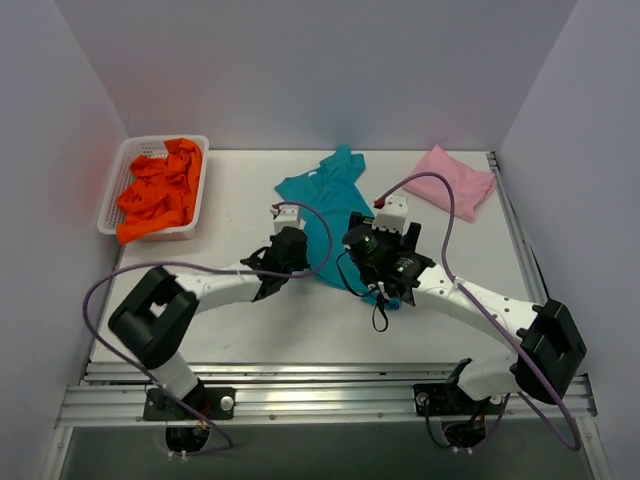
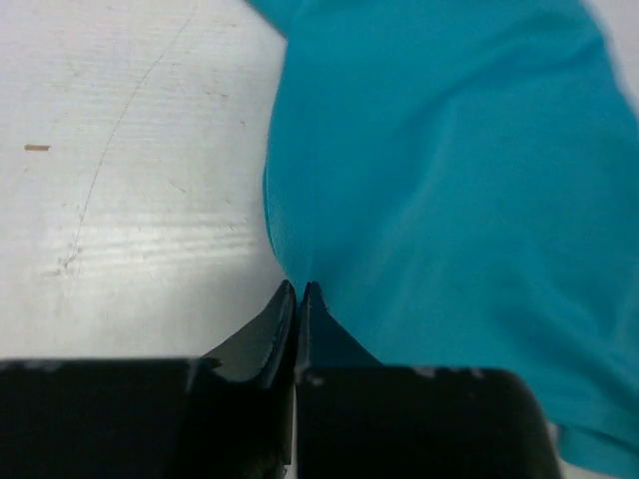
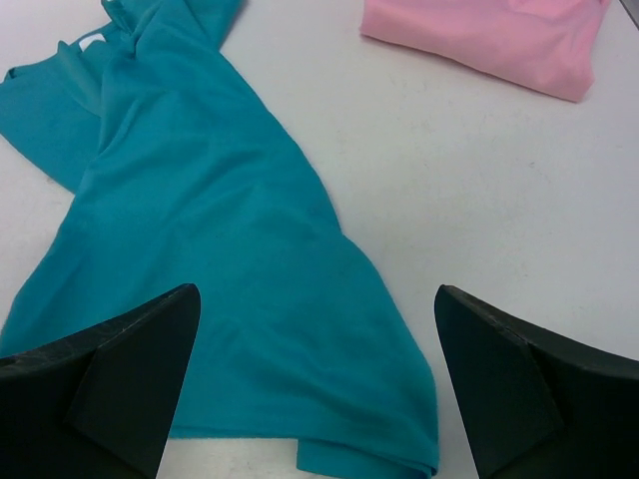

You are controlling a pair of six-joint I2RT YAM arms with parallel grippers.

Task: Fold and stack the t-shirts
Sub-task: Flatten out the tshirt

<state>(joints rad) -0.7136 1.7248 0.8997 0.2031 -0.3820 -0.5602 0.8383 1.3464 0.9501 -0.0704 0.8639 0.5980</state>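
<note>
Teal t-shirt (image 1: 325,190) lay spread and rumpled at mid-desk, its collar end toward the far edge and its lower part running back toward the arms. Pink t-shirt (image 1: 455,180) sat folded near the far right corner of the desk (image 1: 250,320), well apart from the teal one. Orange t-shirts (image 1: 160,195) were heaped in the white basket (image 1: 118,170) at the far left corner.

Left end effector (image 2: 300,289) was fully closed, tips together right at the teal shirt's left edge (couldn't tell whether any cloth was pinched btwn them). Right end effector (image 3: 315,299) stood wide open over the shirt's near end w/ nothing held; teal cloth lay under and btwn its fingers (image 3: 130,379).
</note>
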